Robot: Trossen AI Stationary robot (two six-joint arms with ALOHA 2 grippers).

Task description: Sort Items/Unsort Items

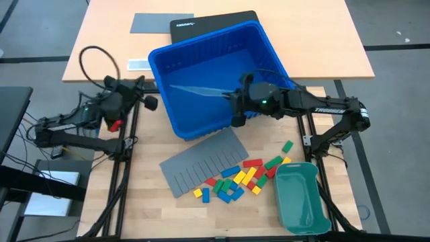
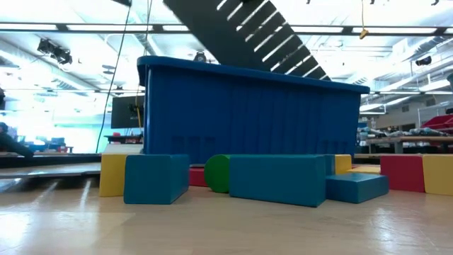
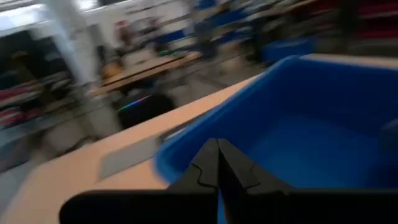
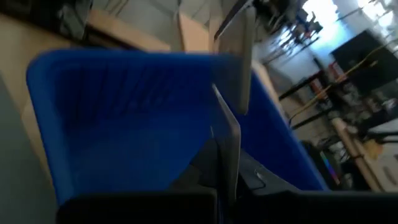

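- Presently, the blocks [image 1: 240,178]: red, yellow, green and blue, lying loose and mixed in a heap on the wooden tabletop [image 1: 148,208], lower centre of the high view. None stands grouped by colour; I judge them unsorted.
- Stray green block [image 1: 287,146]: a little apart, above and right of the heap.
- Grey slotted divider sheet [image 1: 201,160]: flat on the table, touching the heap's upper left edge, no blocks in its slots.
- Teal tray [image 1: 300,197]: just right of the heap, nothing visible in it.
- Blue bin [image 1: 213,74]: upper centre, tilted; I see no blocks inside.
- Second thin grey sheet [image 4: 232,134]: I hold it in the right gripper [image 1: 236,111], fingers closed on its edge, over the middle of the bin.
- Left gripper [image 1: 146,101]: fingers pressed together, holding nothing, at the bin's left wall.
- Progress, my estimate: if sorting, all of it remains; if unsorting, the dump-out looks done and only the dividers and bin remain to put away.
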